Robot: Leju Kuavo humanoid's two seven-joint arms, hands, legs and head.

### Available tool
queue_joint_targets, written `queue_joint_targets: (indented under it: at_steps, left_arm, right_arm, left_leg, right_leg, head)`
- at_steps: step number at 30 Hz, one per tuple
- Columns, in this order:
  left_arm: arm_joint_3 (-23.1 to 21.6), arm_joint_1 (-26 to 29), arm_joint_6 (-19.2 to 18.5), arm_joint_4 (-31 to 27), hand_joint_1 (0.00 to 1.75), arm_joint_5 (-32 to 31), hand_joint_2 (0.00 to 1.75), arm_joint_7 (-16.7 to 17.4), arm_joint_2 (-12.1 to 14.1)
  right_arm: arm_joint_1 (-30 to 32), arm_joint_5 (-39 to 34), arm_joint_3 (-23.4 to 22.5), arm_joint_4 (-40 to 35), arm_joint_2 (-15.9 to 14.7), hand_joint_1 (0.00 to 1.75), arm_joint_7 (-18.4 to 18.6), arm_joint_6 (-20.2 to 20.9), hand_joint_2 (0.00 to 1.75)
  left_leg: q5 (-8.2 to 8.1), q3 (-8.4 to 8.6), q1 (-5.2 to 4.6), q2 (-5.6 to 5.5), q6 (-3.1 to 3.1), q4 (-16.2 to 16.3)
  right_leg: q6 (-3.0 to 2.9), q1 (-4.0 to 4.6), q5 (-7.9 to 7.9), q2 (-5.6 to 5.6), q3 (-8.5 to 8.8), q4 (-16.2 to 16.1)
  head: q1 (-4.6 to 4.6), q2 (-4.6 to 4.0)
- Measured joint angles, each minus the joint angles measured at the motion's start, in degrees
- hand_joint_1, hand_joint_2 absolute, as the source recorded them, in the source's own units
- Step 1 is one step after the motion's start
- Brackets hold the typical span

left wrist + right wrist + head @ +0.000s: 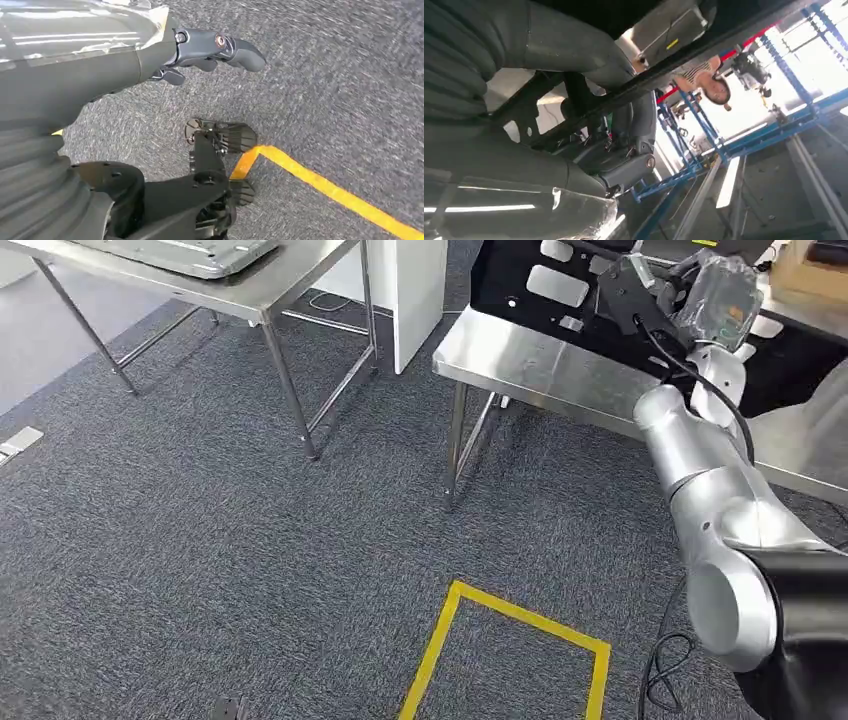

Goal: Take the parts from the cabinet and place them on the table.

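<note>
I am holding a black perforated panel [560, 290] by its edge in my right hand [640, 295] over the steel counter [520, 365], left hand [215, 47] hanging empty, fingers loosely apart; a thin-edge grip could slip, dropping the panel.

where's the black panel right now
In the head view the black panel is at upper right, over the near edge of the steel table, with the right hand gripping it.
</note>
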Motion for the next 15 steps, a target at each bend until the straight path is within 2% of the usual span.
queue_joint_targets:
  at_steps: [1,2,4,5,6,7,9,10,11,12,14,15]
  left_arm:
    - [-0.04,-0.03,-0.06,0.02,0.00,0.00,1.75,-0.04,-0.07]
    - [-0.09,-0.02,-0.35,0.02,0.00,0.00,1.75,-0.09,0.04]
    - [-0.31,-0.11,-0.61,0.02,0.00,0.00,1.75,-0.22,0.02]
    - [-0.39,-0.23,-0.96,0.02,0.00,0.00,1.75,-0.33,0.02]
    - [-0.44,-0.33,-1.17,0.02,0.00,-0.02,1.75,-0.46,0.04]
    - [-0.50,-0.36,-1.49,0.02,0.00,-0.04,1.75,-0.55,0.02]
    - [-0.77,-0.23,-1.57,0.02,0.00,-0.11,1.75,-0.57,0.02]
    - [-0.87,-0.20,-1.64,0.02,0.00,-0.11,1.75,-0.61,0.02]
    - [-0.94,-0.20,-1.73,0.02,0.00,-0.22,1.75,-0.70,0.02]
    - [-0.98,-0.22,-1.81,0.02,0.00,-0.26,1.75,-0.83,0.02]
    - [-1.09,-0.24,-1.97,0.02,0.00,-0.28,1.75,-0.92,0.04]
    - [-1.18,-0.27,-2.03,0.02,0.00,-0.28,1.75,-0.96,0.17]
  right_arm:
    - [-0.24,0.00,0.04,0.02,0.19,1.75,0.02,0.09,1.75]
    - [-0.32,0.02,0.07,0.11,0.20,1.75,0.31,0.09,1.75]
    - [-0.34,0.31,0.07,0.35,-0.04,1.75,0.76,-0.04,1.75]
    - [-0.39,0.46,0.07,0.35,0.02,1.75,0.79,-0.07,1.75]
    - [-0.56,0.66,0.07,0.35,0.18,1.75,0.79,-0.07,1.75]
    - [-0.66,0.68,0.07,0.37,0.13,1.75,0.90,-0.07,1.75]
    - [-0.61,0.83,0.07,0.48,0.31,1.75,0.94,-0.04,1.75]
    - [-0.53,0.85,0.07,0.64,0.33,1.75,0.94,-0.02,1.75]
    - [-0.46,0.90,0.07,0.77,0.33,1.75,0.94,-0.02,1.75]
    - [-0.44,0.90,0.07,0.79,0.31,1.75,0.94,-0.02,1.75]
    - [-0.51,0.96,0.07,0.79,0.31,1.75,0.94,-0.02,1.75]
    - [-0.54,0.96,0.07,0.79,0.31,1.75,0.92,-0.02,1.75]
  left_leg:
    - [-0.14,-0.12,-0.15,0.37,-0.29,0.07]
    - [-0.18,-0.01,-0.27,0.74,-0.45,0.08]
    - [-0.38,0.15,-0.05,1.78,-0.87,0.10]
    - [-0.92,-0.33,0.32,0.90,-1.45,0.52]
    - [-2.26,-1.02,0.47,-1.24,-1.75,2.23]
    - [-4.44,-2.58,0.58,-2.46,-1.91,5.83]
    - [-8.73,-7.51,0.57,-3.07,-2.19,16.24]
    - [-9.21,-9.07,0.57,-3.12,-2.18,19.04]
    - [-8.32,-9.31,0.57,-3.21,-2.04,18.96]
    - [-6.32,-8.32,0.57,-3.24,-1.83,16.35]
    - [-1.11,-3.60,0.60,-3.95,-1.32,6.41]
    - [-0.19,-1.50,0.74,-6.21,-0.88,1.94]
  right_leg:
    - [-0.66,0.41,0.34,1.11,0.55,0.03]
    - [-1.20,0.35,0.36,1.70,0.32,0.16]
    - [-1.83,0.34,0.49,2.72,0.05,0.18]
    - [-2.25,-0.28,0.69,3.24,0.17,0.03]
    - [-2.50,-0.27,0.68,3.67,0.17,0.04]
    - [-2.87,-0.28,0.71,4.01,0.16,0.04]
    - [-3.12,-0.15,0.77,4.96,0.08,0.06]
    - [-3.12,-0.10,0.77,5.52,0.08,0.07]
    - [-3.12,-0.08,0.78,6.10,0.12,0.09]
    - [-3.12,-0.08,0.78,6.59,0.14,0.15]
    - [-3.09,-0.08,0.77,7.59,0.21,0.31]
    - [-3.04,-0.11,0.78,8.02,0.09,0.37]
  head:
    - [-0.21,0.00]
    - [-0.48,0.00]
    - [-0.55,0.00]
    - [-0.50,0.00]
    - [-0.79,0.00]
    - [-0.92,0.00]
    - [-1.03,0.00]
    - [-1.01,0.00]
    - [-1.05,0.00]
    - [-1.03,0.00]
    - [-1.12,0.00]
    - [-1.07,0.00]
